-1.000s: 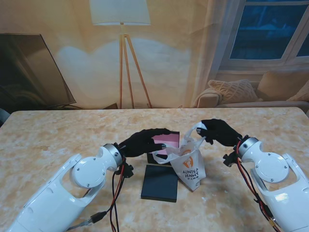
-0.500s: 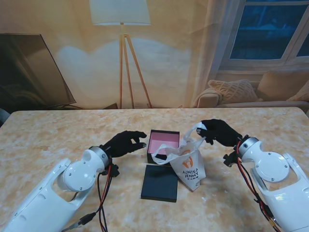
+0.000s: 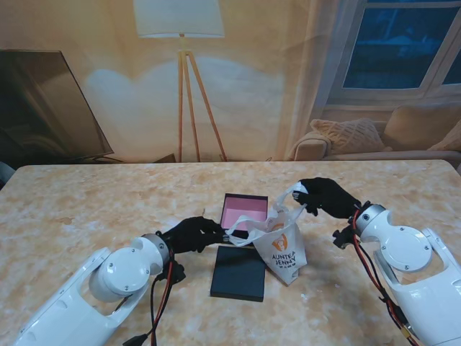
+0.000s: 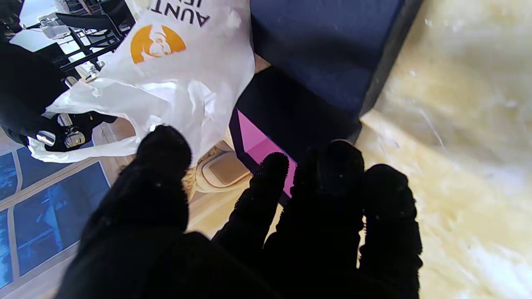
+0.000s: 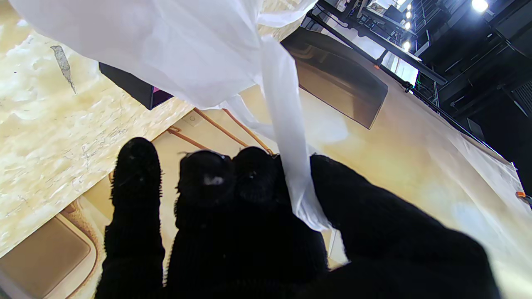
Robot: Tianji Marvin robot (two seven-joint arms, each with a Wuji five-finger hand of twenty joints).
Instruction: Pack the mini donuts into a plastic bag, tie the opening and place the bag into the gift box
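Note:
A white plastic bag [image 3: 282, 249] with an orange logo stands on the table, just right of the open gift box [image 3: 243, 213] with its pink lining. My right hand [image 3: 328, 196] is shut on one bag handle [image 5: 286, 137], pinched between thumb and fingers, and holds it up. My left hand [image 3: 193, 234] hovers at the box's near left corner, fingers apart and holding nothing. In the left wrist view the bag [image 4: 174, 70] and the box's pink inside [image 4: 259, 145] lie just past my fingertips [image 4: 272, 164]. No donuts are visible.
The dark box lid [image 3: 239, 272] lies flat on the table nearer to me than the box, between both arms. The marble table top [image 3: 86, 209] spreads to the left and right. A floor lamp and a sofa backdrop stand beyond the far edge.
My left hand left the box top, swung out left, then came back lower to the box's near left corner. The right hand and bag have not moved.

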